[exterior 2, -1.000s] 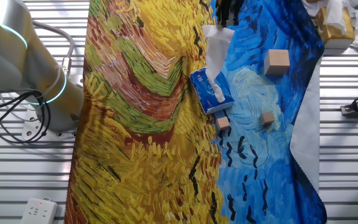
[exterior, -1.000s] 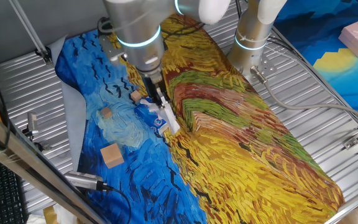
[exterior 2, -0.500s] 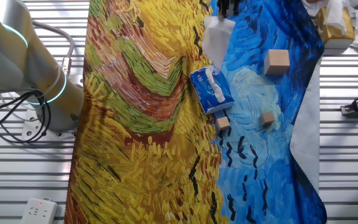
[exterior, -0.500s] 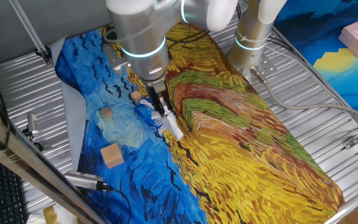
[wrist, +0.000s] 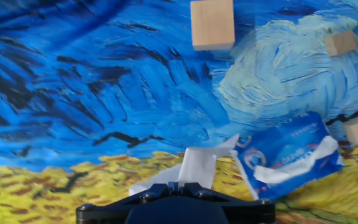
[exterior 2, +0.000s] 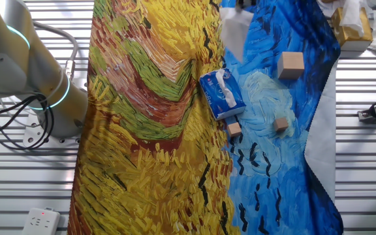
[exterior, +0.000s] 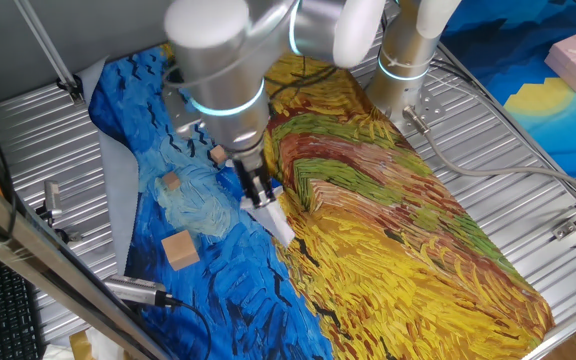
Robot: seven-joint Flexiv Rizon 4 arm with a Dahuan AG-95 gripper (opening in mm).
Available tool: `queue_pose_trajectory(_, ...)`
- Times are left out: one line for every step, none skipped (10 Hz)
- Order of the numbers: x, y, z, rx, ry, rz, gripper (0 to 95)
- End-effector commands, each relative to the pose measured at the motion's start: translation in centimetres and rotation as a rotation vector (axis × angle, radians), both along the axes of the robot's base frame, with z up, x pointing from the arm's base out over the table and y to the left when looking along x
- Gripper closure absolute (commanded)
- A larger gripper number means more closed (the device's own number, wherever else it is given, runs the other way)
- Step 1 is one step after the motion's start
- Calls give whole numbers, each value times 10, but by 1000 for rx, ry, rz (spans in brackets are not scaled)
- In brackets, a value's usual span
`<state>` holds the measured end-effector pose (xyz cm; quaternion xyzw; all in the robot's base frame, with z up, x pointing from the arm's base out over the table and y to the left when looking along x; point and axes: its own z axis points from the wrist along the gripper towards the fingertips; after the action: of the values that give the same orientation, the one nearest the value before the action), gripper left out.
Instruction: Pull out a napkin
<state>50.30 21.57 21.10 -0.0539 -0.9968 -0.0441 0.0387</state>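
My gripper (exterior: 259, 192) is shut on the white napkin (exterior: 279, 224), which hangs from the fingertips above the painted cloth. In the other fixed view the napkin (exterior 2: 235, 32) hangs clear of the blue-and-white tissue packet (exterior 2: 222, 95), and the gripper (exterior 2: 243, 3) is at the top edge. In the hand view the napkin (wrist: 195, 167) rises from between the closed jaws of the gripper (wrist: 176, 184). The packet (wrist: 291, 157) lies to the right with another white sheet showing in its slot. In the first fixed view the packet is mostly hidden behind the gripper.
Three tan wooden cubes lie on the blue part of the cloth: a large one (exterior 2: 291, 65) and two small ones (exterior 2: 281, 124) (exterior 2: 234, 129) beside the packet. The arm's base (exterior 2: 57, 98) stands at the cloth's edge. Boxes (exterior 2: 352, 29) sit at a far corner.
The gripper has moved level away from the packet with the napkin. The napkin has come free of the packet's slot and now hangs loose.
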Motion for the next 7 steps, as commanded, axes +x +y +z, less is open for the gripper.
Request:
queue_pose_trajectory(10, 4, -1, 0, 5, -9, 950)
queue_pose_trajectory(17, 6, -4, 0, 4, -15, 950)
queue_pose_trajectory(24, 9, -5, 0, 4, -27, 950)
queue_pose_trajectory(29, 11, -6, -1, 5, -33, 950)
queue_pose_trajectory(35, 13, -6, -1, 6, -40, 950)
queue_pose_trajectory(42, 16, -6, -1, 7, -47, 950)
queue_pose_trajectory(50, 18, -6, -2, 10, -54, 950)
